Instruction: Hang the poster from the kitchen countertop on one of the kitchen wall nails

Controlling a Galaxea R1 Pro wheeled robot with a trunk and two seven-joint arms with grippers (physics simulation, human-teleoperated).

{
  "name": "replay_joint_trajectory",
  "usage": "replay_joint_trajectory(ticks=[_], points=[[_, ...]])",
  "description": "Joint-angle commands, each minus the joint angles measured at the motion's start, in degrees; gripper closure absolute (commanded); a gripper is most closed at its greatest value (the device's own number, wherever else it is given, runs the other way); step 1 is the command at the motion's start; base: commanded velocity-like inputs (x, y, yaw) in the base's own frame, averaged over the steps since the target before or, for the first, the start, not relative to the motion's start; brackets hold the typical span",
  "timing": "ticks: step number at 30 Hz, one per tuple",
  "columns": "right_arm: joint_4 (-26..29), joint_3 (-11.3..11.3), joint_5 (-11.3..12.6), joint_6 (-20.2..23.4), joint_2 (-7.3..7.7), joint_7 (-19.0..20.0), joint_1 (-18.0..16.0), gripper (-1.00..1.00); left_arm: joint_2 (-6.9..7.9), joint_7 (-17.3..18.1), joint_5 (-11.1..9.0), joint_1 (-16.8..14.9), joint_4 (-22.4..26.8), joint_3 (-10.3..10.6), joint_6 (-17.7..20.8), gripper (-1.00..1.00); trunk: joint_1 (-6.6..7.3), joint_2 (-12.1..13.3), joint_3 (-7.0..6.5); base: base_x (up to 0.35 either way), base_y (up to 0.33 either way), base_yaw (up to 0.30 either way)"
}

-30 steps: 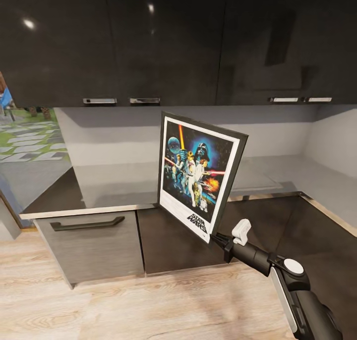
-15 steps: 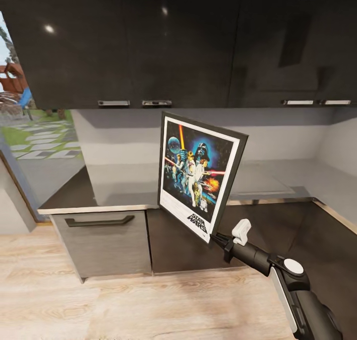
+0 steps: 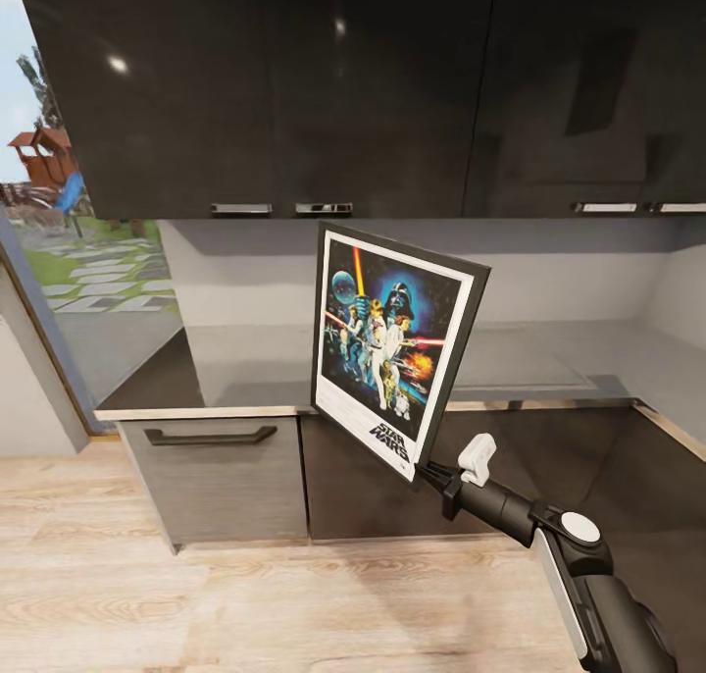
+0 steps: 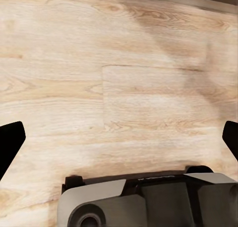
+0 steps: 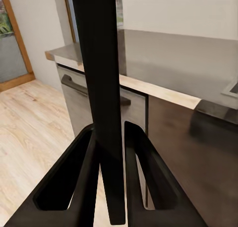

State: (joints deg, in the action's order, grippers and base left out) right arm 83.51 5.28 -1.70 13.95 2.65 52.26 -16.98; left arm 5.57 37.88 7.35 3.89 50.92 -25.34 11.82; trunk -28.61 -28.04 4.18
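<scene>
The Star Wars poster (image 3: 392, 344) stands upright in the air in front of the kitchen countertop (image 3: 255, 369), tilted slightly, its picture side facing me. My right gripper (image 3: 424, 471) is shut on its lower right corner. In the right wrist view the poster's black frame edge (image 5: 101, 88) runs up between the two fingers of the right gripper (image 5: 111, 130). My left gripper (image 4: 119, 138) is open over the pale wood floor (image 4: 119, 88), its dark fingertips far apart with nothing between them. The wall nails are out of view.
Glossy black upper cabinets (image 3: 294, 84) hang above the grey worktop. A grey drawer with a dark handle (image 3: 211, 436) sits below it, next to dark base fronts (image 3: 373, 487). A glass door (image 3: 78, 261) at the left looks onto a garden. Wood floor (image 3: 196, 595) spreads in front.
The whole head view has swung to the left: cabinets, worktop and door have slid right in the picture. The poster and right arm keep their place in it, still gripped.
</scene>
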Motion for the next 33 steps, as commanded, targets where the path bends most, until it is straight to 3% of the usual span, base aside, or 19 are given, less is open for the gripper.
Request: replay_joint_trajectory(ticks=[1,13,33], points=[[0.07,0.08,-0.06,0.47,-0.02,0.38,-0.06,1.0,-0.04,0.35,0.29,-0.02,0.15,-0.15,0.39,-1.0,0.19,0.31,-0.08,0.0,0.0,0.004],[0.07,0.08,-0.05,0.47,-0.02,0.38,-0.07,1.0,-0.04,0.35,0.29,-0.02,0.14,-0.15,0.4,-1.0,2.83,5.12,-2.24,0.0,0.0,0.001],[0.07,0.08,-0.05,0.47,-0.02,0.38,-0.06,1.0,-0.06,0.26,0.29,-0.02,0.06,-0.15,0.46,-1.0,2.83,5.12,-2.24,0.0,0.0,0.0]])
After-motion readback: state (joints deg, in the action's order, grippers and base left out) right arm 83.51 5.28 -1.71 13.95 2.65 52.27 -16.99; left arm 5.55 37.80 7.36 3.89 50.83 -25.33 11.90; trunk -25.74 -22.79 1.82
